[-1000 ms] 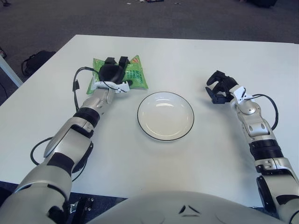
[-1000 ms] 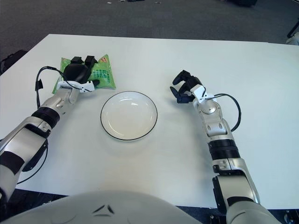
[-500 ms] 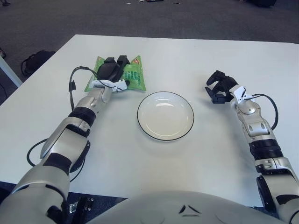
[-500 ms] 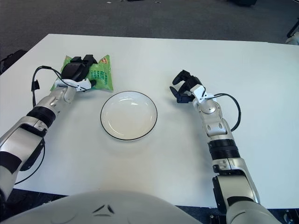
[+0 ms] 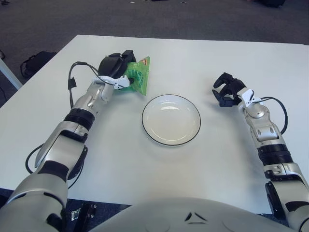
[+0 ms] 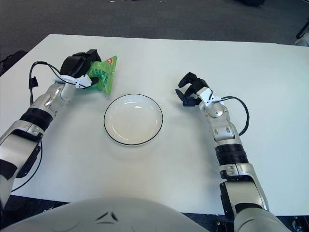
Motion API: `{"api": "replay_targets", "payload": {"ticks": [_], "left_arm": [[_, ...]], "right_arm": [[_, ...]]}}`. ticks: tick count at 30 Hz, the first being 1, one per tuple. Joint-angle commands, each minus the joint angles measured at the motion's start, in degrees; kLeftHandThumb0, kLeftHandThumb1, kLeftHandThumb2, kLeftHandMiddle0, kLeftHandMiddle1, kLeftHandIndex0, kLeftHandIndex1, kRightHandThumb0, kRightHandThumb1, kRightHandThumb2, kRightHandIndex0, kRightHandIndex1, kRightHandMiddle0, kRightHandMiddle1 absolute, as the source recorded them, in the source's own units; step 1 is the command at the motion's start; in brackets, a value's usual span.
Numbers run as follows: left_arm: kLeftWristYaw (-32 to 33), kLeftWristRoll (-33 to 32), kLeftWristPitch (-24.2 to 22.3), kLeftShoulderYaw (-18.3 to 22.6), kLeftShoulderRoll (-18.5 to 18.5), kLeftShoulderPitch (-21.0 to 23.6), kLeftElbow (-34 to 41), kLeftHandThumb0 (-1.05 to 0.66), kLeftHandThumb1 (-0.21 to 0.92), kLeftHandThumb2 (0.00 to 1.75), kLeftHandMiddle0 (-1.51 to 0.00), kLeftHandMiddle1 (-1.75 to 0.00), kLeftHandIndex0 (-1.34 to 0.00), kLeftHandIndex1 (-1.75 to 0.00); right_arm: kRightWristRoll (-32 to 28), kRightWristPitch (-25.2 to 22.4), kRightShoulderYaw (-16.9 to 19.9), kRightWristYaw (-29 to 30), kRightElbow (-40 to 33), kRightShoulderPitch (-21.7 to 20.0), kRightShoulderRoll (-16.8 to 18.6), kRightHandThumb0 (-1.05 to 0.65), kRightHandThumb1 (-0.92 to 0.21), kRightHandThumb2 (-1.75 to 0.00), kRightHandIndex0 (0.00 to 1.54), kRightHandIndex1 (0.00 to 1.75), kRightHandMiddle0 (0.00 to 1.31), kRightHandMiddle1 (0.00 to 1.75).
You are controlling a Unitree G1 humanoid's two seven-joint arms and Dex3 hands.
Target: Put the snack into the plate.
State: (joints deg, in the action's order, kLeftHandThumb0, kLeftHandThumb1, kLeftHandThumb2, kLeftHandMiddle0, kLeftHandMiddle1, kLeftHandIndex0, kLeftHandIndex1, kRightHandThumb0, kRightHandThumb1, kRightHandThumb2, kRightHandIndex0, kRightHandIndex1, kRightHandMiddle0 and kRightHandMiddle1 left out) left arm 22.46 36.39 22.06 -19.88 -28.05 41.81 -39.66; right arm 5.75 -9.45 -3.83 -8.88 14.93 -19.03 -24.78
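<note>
White table [image 5: 193,183] carries one white plate [image 5: 171,120] with a dark rim, near centre; the plate appears empty.

You see silver-grey arm shells, black joint bands | black three-finger left hand [image 5: 115,67] and right hand [image 5: 227,89] (white wrist brackets) | black cables looping beside forearms

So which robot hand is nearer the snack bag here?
Left. The left robot hand grips the snack bag; the right robot hand sits to the right of the plate.
</note>
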Motion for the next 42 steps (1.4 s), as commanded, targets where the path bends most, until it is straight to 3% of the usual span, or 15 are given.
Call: {"api": "replay_targets", "payload": {"ticks": [1, 7, 15, 21, 29, 34, 42], "left_arm": [[1.0, -0.9, 1.9, 2.8, -1.4, -1.7, 6.3, 0.00, 0.03, 1.61, -0.85, -1.65, -0.60, -1.75], [0.9, -1.0, 2.5, 5.8, -0.4, -4.3, 15.6, 0.00, 0.02, 1.64, -0.85, -1.68, -0.61, -1.75], [5.7, 1.8, 7.8, 7.0, 0.7, -7.1, 24.2, 0.00, -0.02, 1.70, -0.85, -1.73, -0.64, -1.75], [-0.7, -1.1, 9.5, 7.5, 0.7, -14.5, 37.3, 0.00, -0.04, 1.72, -0.88, -1.72, -0.65, -1.75], [-3.6, -1.1, 16.3, 6.8, 1.6, -15.5, 38.3, 0.00, -0.04, 1.71, -0.89, -1.71, -0.65, -1.75], [-9.2, -5.0, 22.2, 4.1, 1.4, -16.2, 39.2, 0.00, -0.04, 1.71, -0.89, -1.71, -0.65, -1.75], [-13.2, -5.6, 25.4, 3.5, 4.0, -17.3, 38.4, 0.00, -0.03, 1.69, -0.88, -1.69, -0.64, -1.75]], "right_arm": [[2.5, -4.5, -3.7, -2.5, 5.5, 6.4, 1.0, -0.01, -0.56, -1.04, 0.33, 1.75, 0.31, 1.75], [2.7, -4.3, -3.8, -2.6, 5.7, 6.3, 0.9, -0.01, -0.57, -1.03, 0.33, 1.75, 0.31, 1.75], [2.8, -3.9, -4.1, -2.6, 5.9, 6.3, 0.9, -0.01, -0.57, -1.03, 0.32, 1.75, 0.31, 1.75], [3.1, -3.2, -4.4, -2.5, 6.2, 6.1, 0.8, -0.01, -0.57, -1.03, 0.32, 1.75, 0.31, 1.75], [3.7, -2.7, -5.0, -2.4, 6.3, 6.0, 0.6, -0.01, -0.55, -1.05, 0.33, 1.75, 0.32, 1.75], [4.5, -2.8, -5.1, -2.4, 6.2, 6.0, 0.8, -0.01, -0.55, -1.05, 0.34, 1.75, 0.32, 1.75], [4.7, -3.2, -5.2, -2.8, 5.0, 6.3, 0.6, -0.01, -0.54, -1.06, 0.34, 1.75, 0.33, 1.75]]}}
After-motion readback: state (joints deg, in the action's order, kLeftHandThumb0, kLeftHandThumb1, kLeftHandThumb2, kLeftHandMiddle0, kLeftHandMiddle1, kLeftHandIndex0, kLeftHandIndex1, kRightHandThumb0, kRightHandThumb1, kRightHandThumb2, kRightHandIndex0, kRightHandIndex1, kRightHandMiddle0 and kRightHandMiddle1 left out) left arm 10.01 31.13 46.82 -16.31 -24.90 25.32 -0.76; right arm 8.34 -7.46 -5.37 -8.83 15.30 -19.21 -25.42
